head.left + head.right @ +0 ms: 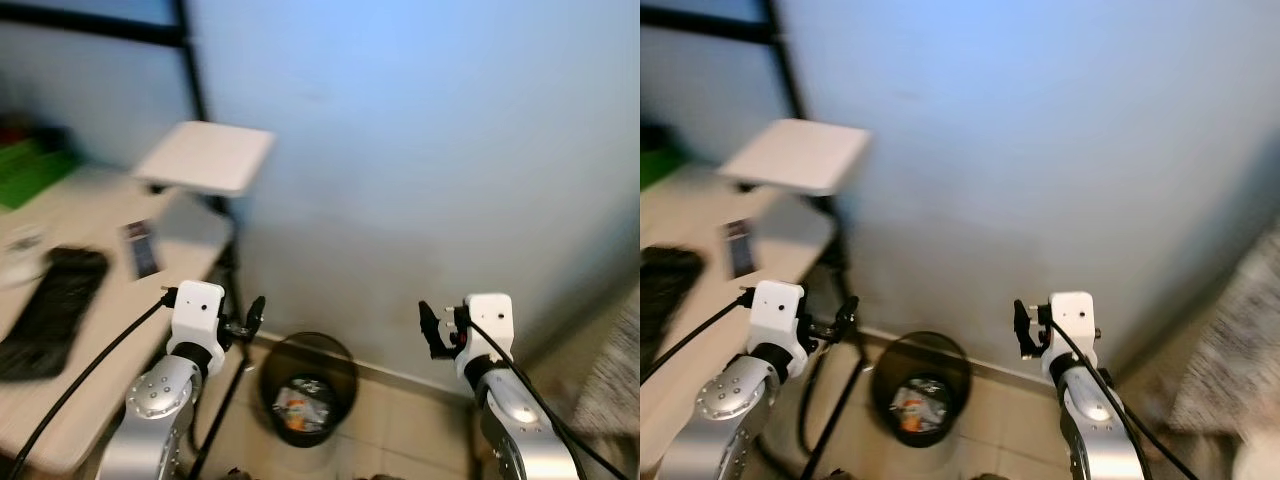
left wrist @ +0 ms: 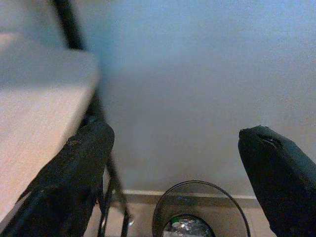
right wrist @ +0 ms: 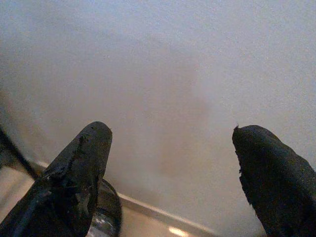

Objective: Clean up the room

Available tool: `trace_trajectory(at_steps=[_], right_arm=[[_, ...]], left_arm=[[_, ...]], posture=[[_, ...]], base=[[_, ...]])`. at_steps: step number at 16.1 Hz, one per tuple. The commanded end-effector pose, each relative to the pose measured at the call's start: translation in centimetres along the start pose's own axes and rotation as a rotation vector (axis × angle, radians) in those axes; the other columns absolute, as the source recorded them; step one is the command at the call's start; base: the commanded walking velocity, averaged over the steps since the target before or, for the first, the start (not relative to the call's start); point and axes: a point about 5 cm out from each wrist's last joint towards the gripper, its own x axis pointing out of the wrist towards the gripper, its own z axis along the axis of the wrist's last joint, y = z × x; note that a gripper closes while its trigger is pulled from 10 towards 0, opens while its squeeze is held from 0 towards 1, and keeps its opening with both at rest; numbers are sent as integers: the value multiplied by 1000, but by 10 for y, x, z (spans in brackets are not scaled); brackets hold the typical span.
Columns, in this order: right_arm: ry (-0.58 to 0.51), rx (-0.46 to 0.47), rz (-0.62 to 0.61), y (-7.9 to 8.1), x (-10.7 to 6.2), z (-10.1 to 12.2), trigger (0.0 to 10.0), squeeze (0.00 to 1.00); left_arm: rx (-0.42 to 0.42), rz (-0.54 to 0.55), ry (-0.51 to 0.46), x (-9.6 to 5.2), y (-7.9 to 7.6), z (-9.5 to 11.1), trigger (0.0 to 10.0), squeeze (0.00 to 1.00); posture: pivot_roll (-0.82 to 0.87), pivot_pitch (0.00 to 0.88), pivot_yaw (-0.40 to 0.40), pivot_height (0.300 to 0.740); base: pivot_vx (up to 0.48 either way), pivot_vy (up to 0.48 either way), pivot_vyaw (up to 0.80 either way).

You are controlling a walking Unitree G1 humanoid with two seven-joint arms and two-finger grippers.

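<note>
The robot faces a pale wall with a black wire waste bin (image 1: pixel 307 388) on the tiled floor at its foot, and that bin serves as the landmark here. It already holds crumpled litter (image 1: pixel 297 397), so the tidying looks to be between items: both arms are raised with nothing in them. The left gripper (image 1: pixel 252 318) hangs just above and left of the bin, by the tabletop (image 1: pixel 85 260) edge, and the left wrist view shows its jaws spread wide and empty. The right gripper (image 1: pixel 432 330) is up and to the right of the bin, near the wall, its jaws likewise released and bare in the right wrist view. What is left to clear appears to lie left of the bin on the tabletop: a dark keyboard-like slab (image 1: pixel 52 310), a small card or packet (image 1: pixel 142 248), and something green (image 1: pixel 35 168) further back, all too blurred to name surely. The next move probably calls for turning left toward the tabletop and choosing one loose item. The head views give the tabletop's contents and a white tilted panel (image 1: pixel 208 157) on a black frame; the left wrist view adds the bin's rim and shiny scrap from close by, while the right wrist view catches mostly wall and skirting, with a sliver of the bin.
</note>
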Motion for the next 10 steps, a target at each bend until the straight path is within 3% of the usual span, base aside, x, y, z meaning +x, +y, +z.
trace_trajectory(at_steps=[1, 8, 10], right_arm=[[-21, 5, -11, -1, -1, 5, 10000, 0], [-15, 1, -50, -7, -7, 3, 10000, 0], [-8, -3, -53, -7, -8, 3, 10000, 0]], left_arm=[[27, -7, -27, 1, 0, 8, 10000, 0], [3, -15, -18, 1, -3, 6, 10000, 0], [-37, -29, -4, 1, -4, 5, 10000, 0]], posture=[[61, 0, -13, 740], [35, 0, 2, 740], [35, 0, -2, 740]], base=[[0, 0, -800], [0, 0, -800], [0, 0, -800]])
